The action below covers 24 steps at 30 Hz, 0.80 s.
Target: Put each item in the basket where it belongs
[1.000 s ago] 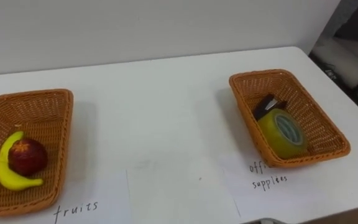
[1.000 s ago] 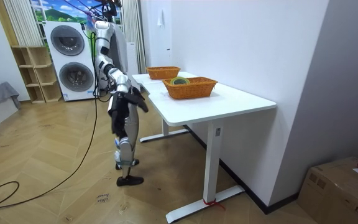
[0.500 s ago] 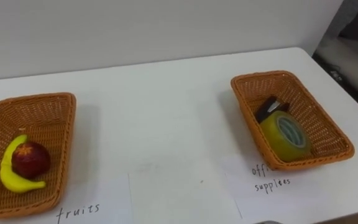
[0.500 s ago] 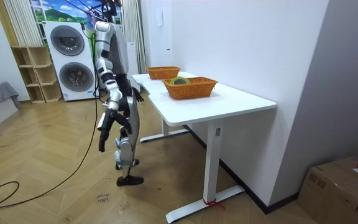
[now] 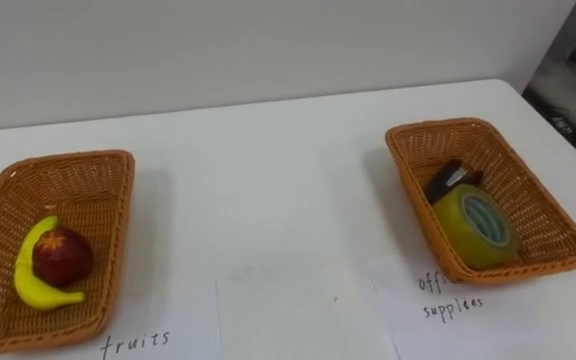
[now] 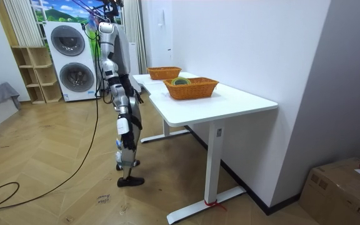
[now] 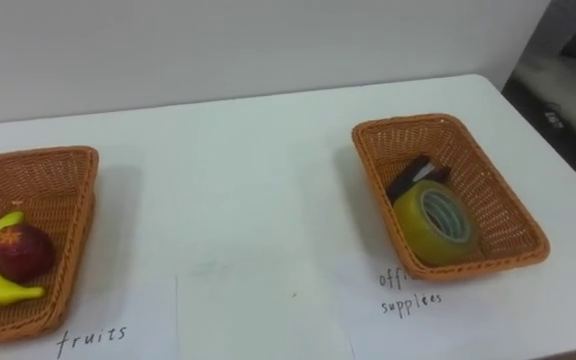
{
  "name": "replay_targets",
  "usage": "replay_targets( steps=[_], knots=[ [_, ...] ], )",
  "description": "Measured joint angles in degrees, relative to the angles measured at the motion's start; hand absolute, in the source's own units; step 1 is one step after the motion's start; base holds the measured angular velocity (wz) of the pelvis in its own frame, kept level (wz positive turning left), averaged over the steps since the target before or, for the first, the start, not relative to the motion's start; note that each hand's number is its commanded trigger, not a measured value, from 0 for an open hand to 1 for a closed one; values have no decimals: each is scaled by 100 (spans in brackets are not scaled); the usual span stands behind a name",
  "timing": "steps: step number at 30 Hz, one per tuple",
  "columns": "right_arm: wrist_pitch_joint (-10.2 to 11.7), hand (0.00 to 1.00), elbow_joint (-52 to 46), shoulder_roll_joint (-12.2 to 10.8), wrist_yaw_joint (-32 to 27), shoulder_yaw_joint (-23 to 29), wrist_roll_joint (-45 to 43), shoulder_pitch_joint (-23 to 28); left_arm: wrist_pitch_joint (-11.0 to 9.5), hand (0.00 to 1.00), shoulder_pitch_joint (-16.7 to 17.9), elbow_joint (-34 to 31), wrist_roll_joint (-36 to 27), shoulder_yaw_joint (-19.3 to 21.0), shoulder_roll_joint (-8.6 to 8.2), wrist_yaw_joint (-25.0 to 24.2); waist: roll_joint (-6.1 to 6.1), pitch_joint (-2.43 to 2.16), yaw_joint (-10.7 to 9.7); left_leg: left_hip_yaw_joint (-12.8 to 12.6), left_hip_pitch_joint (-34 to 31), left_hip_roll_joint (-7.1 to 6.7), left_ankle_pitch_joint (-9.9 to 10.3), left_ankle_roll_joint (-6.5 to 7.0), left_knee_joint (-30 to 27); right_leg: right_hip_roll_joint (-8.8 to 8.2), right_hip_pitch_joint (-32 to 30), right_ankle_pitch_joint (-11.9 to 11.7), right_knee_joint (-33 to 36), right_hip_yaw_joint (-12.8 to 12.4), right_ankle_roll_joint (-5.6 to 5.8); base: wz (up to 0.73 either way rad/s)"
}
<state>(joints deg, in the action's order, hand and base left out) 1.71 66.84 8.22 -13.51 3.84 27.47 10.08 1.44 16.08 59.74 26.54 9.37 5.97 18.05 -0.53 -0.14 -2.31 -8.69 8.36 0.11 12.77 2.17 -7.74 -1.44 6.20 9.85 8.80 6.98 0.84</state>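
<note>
Since a second ago the robot's right arm has dropped: in the room view it was bent up in front of the body towards the table edge, and it hangs straight down along the near side. What I take to be the right hand lies against the thigh, well clear of the table. It is too small there for me to tell whether its fingers are curled or straight, or whether it holds anything. The robot stands upright at the same place beside the table's long edge, with the washing machines behind it.

On the table nothing has changed place. Both eye views have slid a little sideways, but the whole scene moved together, so that is the head camera's own shift. The office basket on the robot's right holds a yellow-green tape roll leaning on its near wall, with a dark object just behind and touching it. The fruit basket sits well apart on the left, with a banana curving round a red fruit that rests against it. A handwritten paper label lies before the fruit basket, another label before the office basket, and bare table between them.
</note>
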Motion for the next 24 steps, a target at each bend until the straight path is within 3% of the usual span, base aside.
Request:
replay_targets(
  steps=[4, 13, 18, 24],
  knots=[
    [1, 0, -2, -49, 419, -500, -709, -158, -12, 0, -63, 64, -4, -237, -9, -5, -7, 6, 165, 10, 31, 10, 5, -5, 2, 1, 56, 0, -14, 44, 0, 5],
    [17, 0, -14, -115, 933, -749, -1729, -444, -52, 0, -122, 194, -4, -285, -67, -33, -1, 30, 412, 110, 5, 11, 12, -7, -1, -5, 119, 0, -22, 182, 0, 5],
    [41, 0, -29, -125, 967, -951, -1765, -459, -49, 0, -129, 229, -25, -292, -126, -26, 6, 33, 556, 110, 4, 11, 12, -7, -2, -7, 120, 0, -19, 188, 0, 0],
    [201, 0, -29, -140, 1192, -1177, -1684, -466, -53, 0, -101, 332, -520, -541, -143, -161, 11, 36, 588, 132, 3, 9, 13, -7, -3, -10, 141, 0, -19, 210, 0, 1]
  ],
)
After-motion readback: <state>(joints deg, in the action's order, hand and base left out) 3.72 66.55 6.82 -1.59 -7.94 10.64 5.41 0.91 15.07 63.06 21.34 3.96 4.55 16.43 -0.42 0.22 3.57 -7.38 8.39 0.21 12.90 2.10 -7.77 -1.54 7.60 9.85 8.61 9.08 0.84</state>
